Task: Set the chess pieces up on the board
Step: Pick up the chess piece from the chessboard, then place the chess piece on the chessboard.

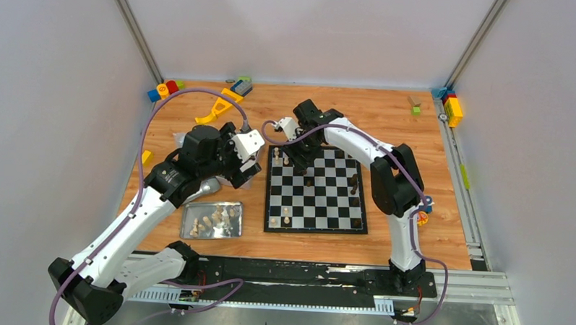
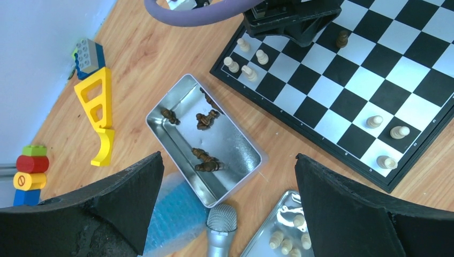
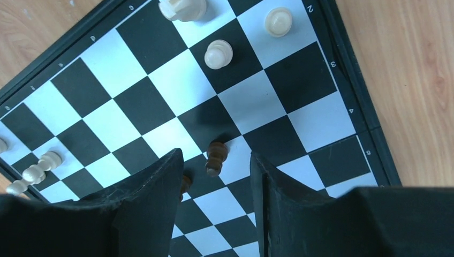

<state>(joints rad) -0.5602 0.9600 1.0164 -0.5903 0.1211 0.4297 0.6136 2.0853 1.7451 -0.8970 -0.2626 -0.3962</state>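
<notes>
My right fingers (image 3: pixel 155 193) stood parted around a dark piece (image 3: pixel 216 159), about to grasp it, I judged; my left fingers (image 2: pixel 123 193) gaped above the tray (image 2: pixel 235 144), ready for another.

A black-and-white checkered board (image 1: pixel 327 200) is seen dotted with cream pieces (image 3: pixel 218 53) and dark brown pieces (image 3: pixel 216 157), yellow toy (image 2: pixel 99 115) spotted at left.
</notes>
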